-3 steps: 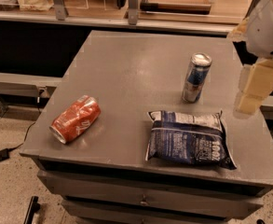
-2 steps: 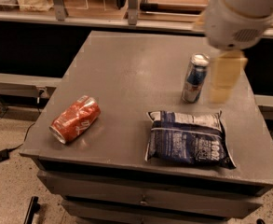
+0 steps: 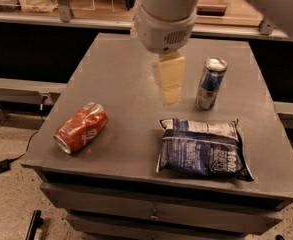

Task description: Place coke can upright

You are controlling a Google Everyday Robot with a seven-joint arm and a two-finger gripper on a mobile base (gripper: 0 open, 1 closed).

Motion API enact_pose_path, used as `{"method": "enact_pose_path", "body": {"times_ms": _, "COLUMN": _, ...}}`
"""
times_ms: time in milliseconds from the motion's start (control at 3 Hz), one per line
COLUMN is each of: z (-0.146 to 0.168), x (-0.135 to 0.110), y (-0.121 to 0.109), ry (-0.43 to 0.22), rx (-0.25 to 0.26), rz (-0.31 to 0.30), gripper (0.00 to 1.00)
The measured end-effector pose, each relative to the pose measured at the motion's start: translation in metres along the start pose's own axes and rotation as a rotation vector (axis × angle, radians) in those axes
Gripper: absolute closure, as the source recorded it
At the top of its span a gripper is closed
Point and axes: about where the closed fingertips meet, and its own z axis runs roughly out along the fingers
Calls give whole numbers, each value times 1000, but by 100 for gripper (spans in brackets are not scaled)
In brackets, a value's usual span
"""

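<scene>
We record one arm (image 3: pixel 271 1) entering from the far right, its pale link running along the top of the scene and blurred. We note the wrist housing (image 3: pixel 166 19), a broad white cylinder with a small vent grille on its near face, at far centre and pointing downward. Directly beneath it hangs the gripper (image 3: pixel 170 86), cream-coloured and aimed straight down, at mid-scene, slightly right of centre. We find nothing in its grasp
</scene>
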Motion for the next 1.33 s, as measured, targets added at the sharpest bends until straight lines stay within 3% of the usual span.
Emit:
{"method": "enact_pose_path", "body": {"times_ms": 333, "z": 27, "x": -27, "y": -9, "ry": -66, "rx": -29, "rz": -85, "gripper": 0}}
{"method": "enact_pose_path", "body": {"times_ms": 1000, "z": 88, "x": -92, "y": 4, "ry": -193, "rx": -155, "rz": -250, "gripper": 0}}
{"method": "enact_pose_path", "body": {"times_ms": 1333, "z": 100, "x": -116, "y": 9, "ry": -220, "rx": -185, "rz": -302, "gripper": 0}}
